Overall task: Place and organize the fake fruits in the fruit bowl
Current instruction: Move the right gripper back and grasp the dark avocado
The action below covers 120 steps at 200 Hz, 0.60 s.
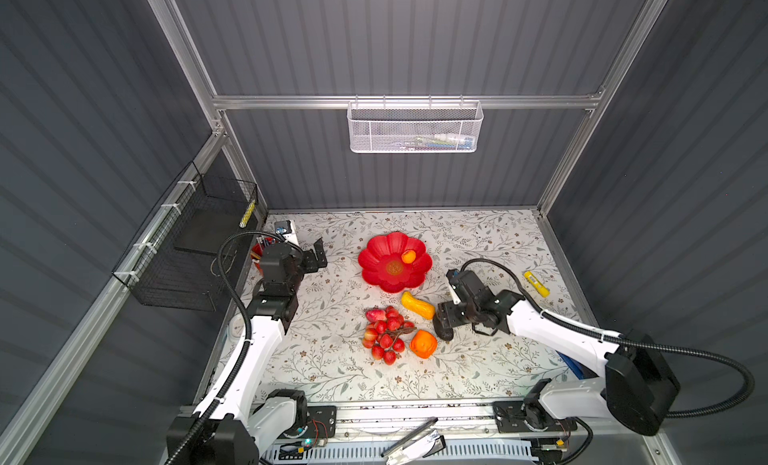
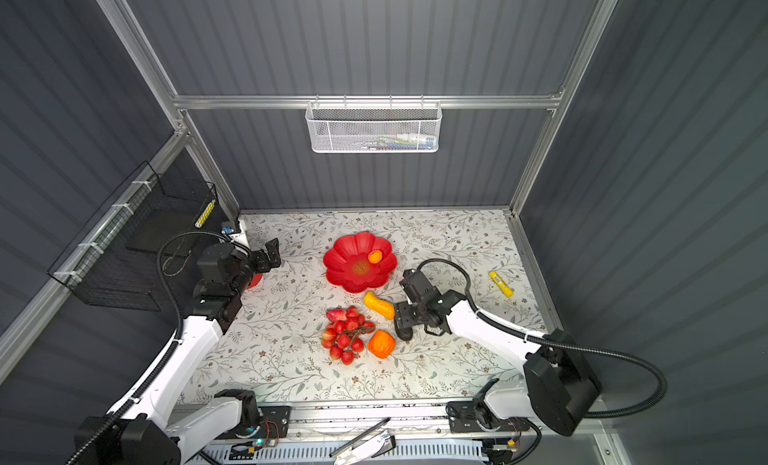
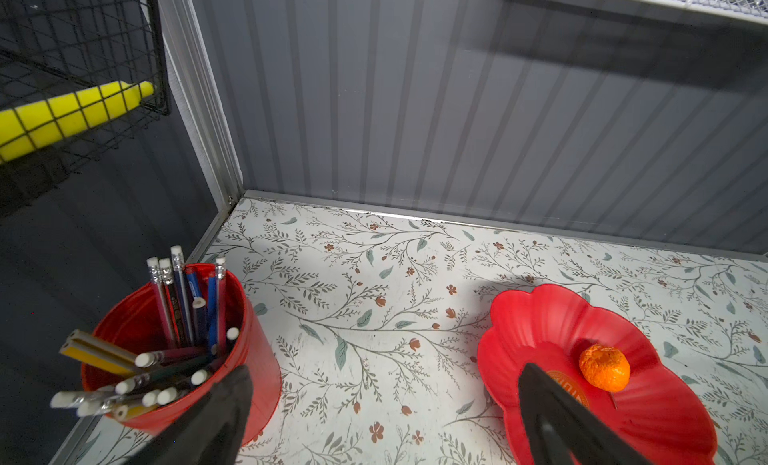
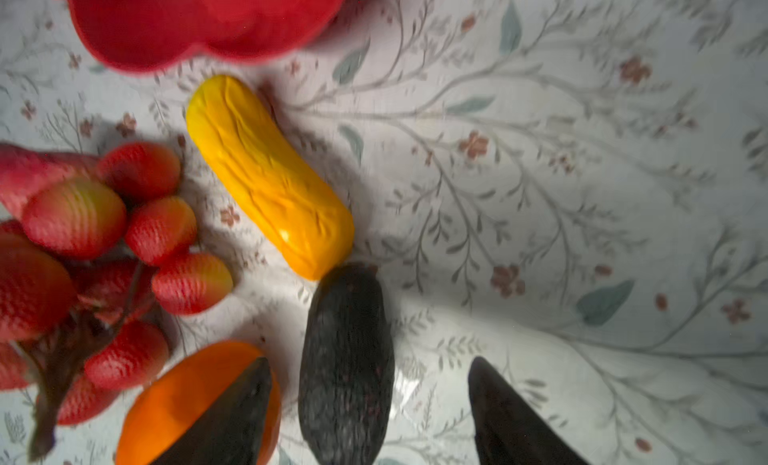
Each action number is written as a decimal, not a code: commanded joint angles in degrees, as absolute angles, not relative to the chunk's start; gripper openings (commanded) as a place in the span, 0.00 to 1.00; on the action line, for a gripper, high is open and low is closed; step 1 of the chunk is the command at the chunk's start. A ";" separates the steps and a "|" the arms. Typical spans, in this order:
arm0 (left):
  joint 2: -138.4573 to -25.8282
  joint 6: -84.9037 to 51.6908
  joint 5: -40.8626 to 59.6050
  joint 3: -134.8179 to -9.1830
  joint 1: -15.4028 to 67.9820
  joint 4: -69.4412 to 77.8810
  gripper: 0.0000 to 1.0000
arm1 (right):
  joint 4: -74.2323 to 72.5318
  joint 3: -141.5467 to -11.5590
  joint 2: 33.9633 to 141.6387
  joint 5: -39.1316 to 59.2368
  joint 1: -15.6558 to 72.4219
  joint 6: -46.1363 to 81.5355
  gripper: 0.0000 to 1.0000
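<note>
The avocado [image 4: 345, 317] lies on the floral tablecloth [image 1: 332, 367] at about 5 o'clock from the fruit bowl [image 1: 374, 251] in a top view, its narrow end against or nearly against the yellow-orange squash-like fruit [image 1: 417, 305]. The right gripper [image 4: 372, 363] straddles it with jaws apart, gripping nothing yet. One finger sits over the orange pepper-like fruit [image 1: 424, 343], so the closing should be judged carefully: centre on the avocado's widest part, come low enough to pinch below its crown, and keep that near finger clear of the pepper so the two are not squeezed together. The avocado's skin looks dark, pebbled and matte, an egg-like taper that could squirt out of a shallow pinch. The squash is glossy with shallow creases, the pepper smooth and lumpy. At 6 o'clock from the bowl sits the bunch of red berries [image 1: 386, 336] — finely bumpy, on a brown stalk — with the red strawberry [image 1: 375, 315] at its 11 o'clock. The bowl is shiny red plastic, petal-scalloped, holding only the small orange [image 1: 408, 256] at 2 o'clock of its yellowish centre. The left gripper [image 3: 386, 369] hangs empty and spread wide at the bowl's 9 o'clock, beside the red pencil cup [image 3: 257, 350].
</note>
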State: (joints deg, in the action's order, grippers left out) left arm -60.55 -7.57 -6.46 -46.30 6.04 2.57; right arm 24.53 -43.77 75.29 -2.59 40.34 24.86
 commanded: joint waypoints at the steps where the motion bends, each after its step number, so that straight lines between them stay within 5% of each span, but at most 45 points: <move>1: -60.51 -7.73 -5.04 -46.76 5.86 2.37 1.00 | 24.06 -42.11 74.88 -1.14 42.23 30.37 0.74; 76: -60.64 -7.65 -5.10 -46.76 5.87 2.25 1.00 | 22.59 -45.50 84.54 -2.22 43.57 32.68 0.71; 120: -60.96 -7.56 -5.08 -46.82 5.84 2.28 1.00 | 23.00 -45.53 85.64 -5.54 43.51 33.71 0.49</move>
State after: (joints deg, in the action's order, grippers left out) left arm -60.55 -7.60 -5.91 -46.30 6.04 2.55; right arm 22.24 -44.47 86.02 -2.37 43.29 32.71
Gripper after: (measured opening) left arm 0.997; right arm 0.543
